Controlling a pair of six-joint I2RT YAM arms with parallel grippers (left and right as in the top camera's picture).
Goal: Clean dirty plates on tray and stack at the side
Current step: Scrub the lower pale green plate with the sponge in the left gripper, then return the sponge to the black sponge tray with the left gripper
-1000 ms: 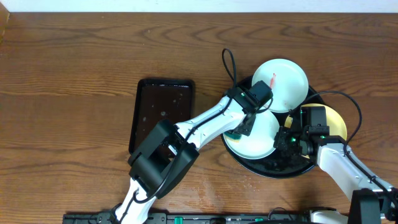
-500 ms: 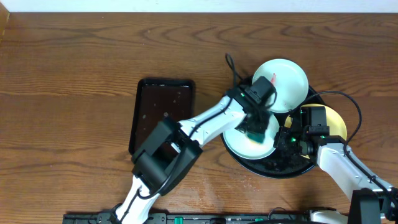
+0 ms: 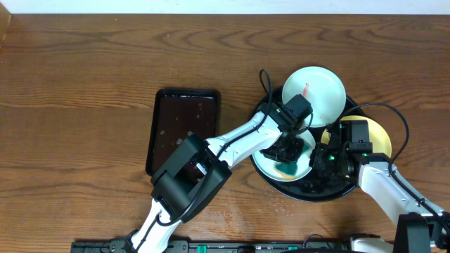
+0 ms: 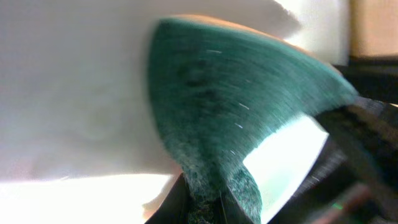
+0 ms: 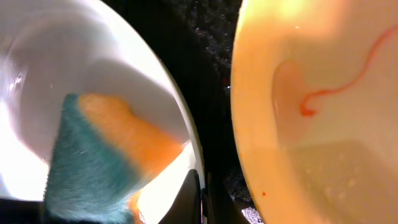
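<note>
The round black tray (image 3: 304, 191) holds three plates. My left gripper (image 3: 287, 152) is shut on a green and orange sponge (image 3: 287, 168) and presses it on the near mint-white plate (image 3: 266, 160). The left wrist view shows the sponge (image 4: 236, 112) on that plate (image 4: 74, 93). My right gripper (image 3: 320, 159) is shut on this plate's right rim; the right wrist view shows its fingers (image 5: 200, 200) pinching the rim (image 5: 155, 81). The far mint-white plate (image 3: 320, 88) has a red smear. The yellow plate (image 3: 378, 132), with a red smear (image 5: 311, 102), lies under my right arm.
A smaller rectangular black tray (image 3: 184, 126) lies left of the round tray, partly under my left arm. Brown wood-grain tabletop (image 3: 84, 91) spreads to the left and back. Cables loop over the tray's far and right edges.
My left gripper has swept the sponge from the near plate's left side to its middle, then toward the front. The right gripper has stayed on the rim.
</note>
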